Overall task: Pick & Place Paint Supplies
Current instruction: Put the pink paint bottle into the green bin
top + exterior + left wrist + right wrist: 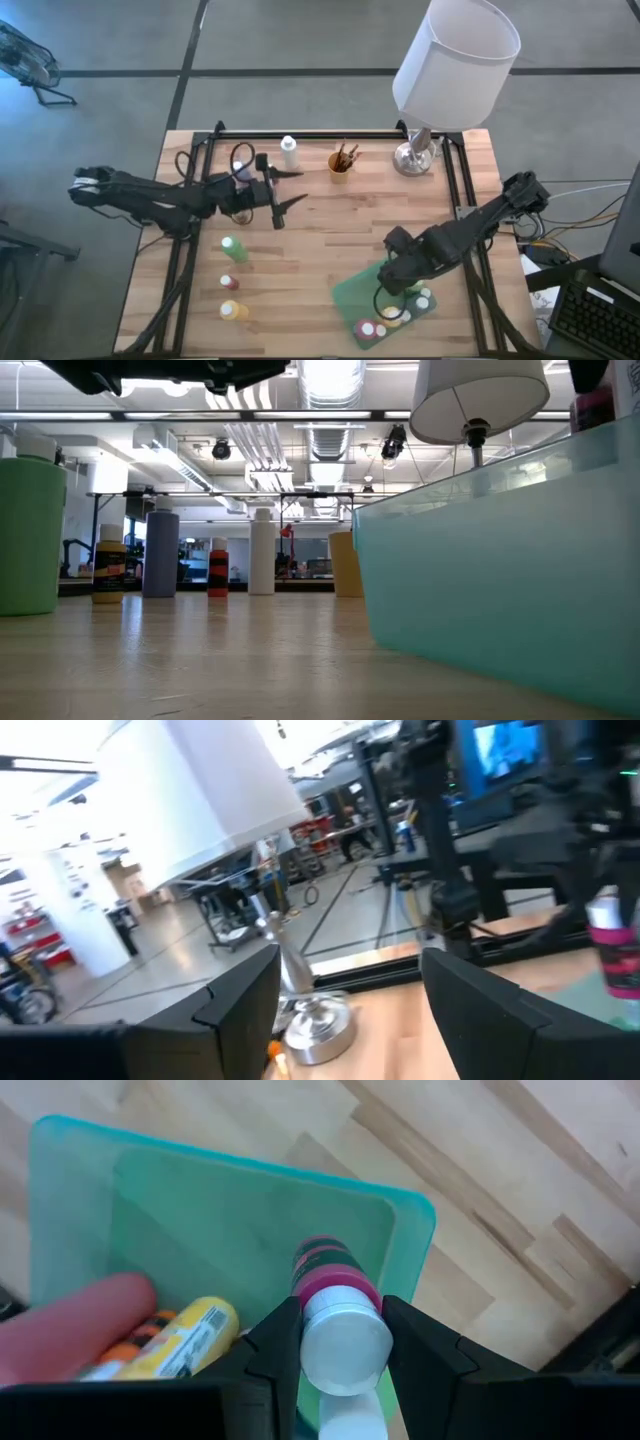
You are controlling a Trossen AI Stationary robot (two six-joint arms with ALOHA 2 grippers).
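The right pincer [343, 1342] held a pink white-capped paint bottle [338, 1320] over the green plastic bin [352, 290], which had a few bottles inside, while the left pincer [283, 198] hung wide and empty far from the bin, and five bottles plus the cup of brushes [341, 161] stood outside it on the wooden table [330, 225].

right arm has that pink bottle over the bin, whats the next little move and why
Probably lower it a little and open the fingers. The right gripper is shut on the pink bottle, which hangs over the green bin beside the bottles already lying inside.
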